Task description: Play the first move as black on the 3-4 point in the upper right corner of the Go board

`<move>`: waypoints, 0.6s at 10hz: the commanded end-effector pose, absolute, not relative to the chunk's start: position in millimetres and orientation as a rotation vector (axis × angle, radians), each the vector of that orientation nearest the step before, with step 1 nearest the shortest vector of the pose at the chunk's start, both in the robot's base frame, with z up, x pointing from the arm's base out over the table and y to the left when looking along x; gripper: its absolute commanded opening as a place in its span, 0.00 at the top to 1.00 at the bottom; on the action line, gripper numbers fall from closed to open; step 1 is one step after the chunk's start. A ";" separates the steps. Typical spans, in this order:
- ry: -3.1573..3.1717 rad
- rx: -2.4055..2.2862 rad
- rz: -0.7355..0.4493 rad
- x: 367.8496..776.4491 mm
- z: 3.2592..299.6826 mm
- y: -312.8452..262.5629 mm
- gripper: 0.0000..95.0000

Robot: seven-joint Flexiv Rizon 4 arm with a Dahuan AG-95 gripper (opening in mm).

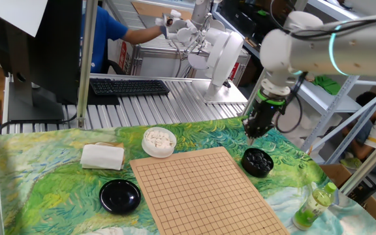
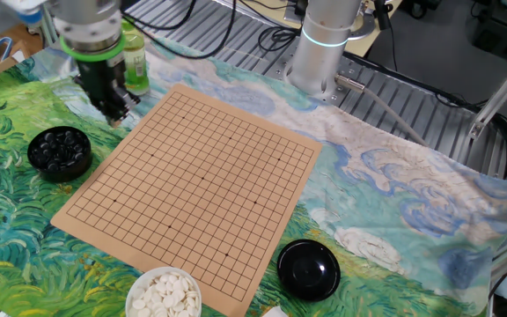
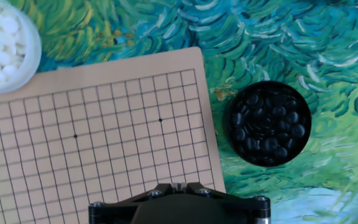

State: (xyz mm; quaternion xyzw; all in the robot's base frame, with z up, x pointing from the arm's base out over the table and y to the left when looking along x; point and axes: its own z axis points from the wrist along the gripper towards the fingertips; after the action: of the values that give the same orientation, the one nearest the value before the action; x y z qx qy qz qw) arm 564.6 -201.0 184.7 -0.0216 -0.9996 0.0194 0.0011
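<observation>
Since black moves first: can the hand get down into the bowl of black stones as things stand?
Probably yes. The bowl of black stones sits uncovered beside the board, and the hand hangs just above and beside it with nothing between. Its fingers are shut, though, so they must open first.

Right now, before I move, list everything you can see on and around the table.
Go board: one, tan with dark grid, centre of the cloth, no stones on it.
Bowl of black stones: one, black, beside the board, close to the tool.
Bowl of white stones: one, white, at a board corner.
Lid: one, black, on the cloth beside the board.
Folded cloth: one, white, near the white bowl.
Bottle: one, green, at the cloth's edge.
Tablecloth: one, green-blue painted pattern.
Keyboard: one, black, behind the cloth.
Tool: one, black, shut, above the cloth by the black-stone bowl; no stone visible in it.
</observation>
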 end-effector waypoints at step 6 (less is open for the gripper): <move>-3.056 -0.074 0.079 569.4 183.8 -201.5 1.00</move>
State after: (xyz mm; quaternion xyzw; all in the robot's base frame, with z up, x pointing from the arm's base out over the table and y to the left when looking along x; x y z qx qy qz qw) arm 567.6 -201.0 183.7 0.0364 -0.9988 0.0210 0.0270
